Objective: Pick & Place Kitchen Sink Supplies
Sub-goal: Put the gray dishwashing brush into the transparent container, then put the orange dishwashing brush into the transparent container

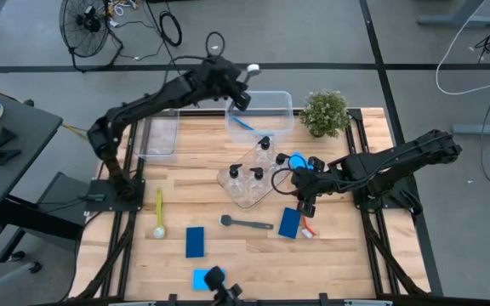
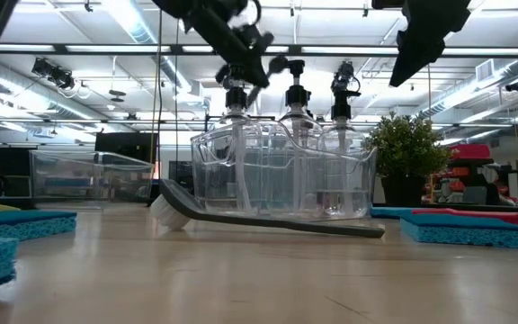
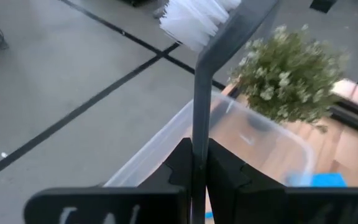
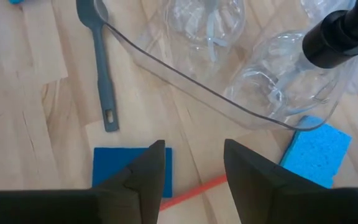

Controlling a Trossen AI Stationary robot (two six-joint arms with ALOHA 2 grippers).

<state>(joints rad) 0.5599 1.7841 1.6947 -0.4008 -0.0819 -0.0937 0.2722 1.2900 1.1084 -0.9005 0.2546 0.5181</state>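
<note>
High view: we see the wooden table with 2 arms over it. At the far side, a clear bin sits left of the potted plant, with 1 blue brush already lying in it. At centre is a clear tray of 4 pump bottles.

Left gripper hangs over that bin's far-left rim, fingers pressed together on the handle of a grey brush. Its white bristle head points away from the table; the long axis runs straight out from the fingers. We judge the drop turns on getting that axis over the bin interior, which lies just right and near of the grip.

Right gripper hovers right of the tray, fingers spread and empty. Directly under it are a dark-blue sponge and a red brush; a second grey brush lies left of them.
</note>
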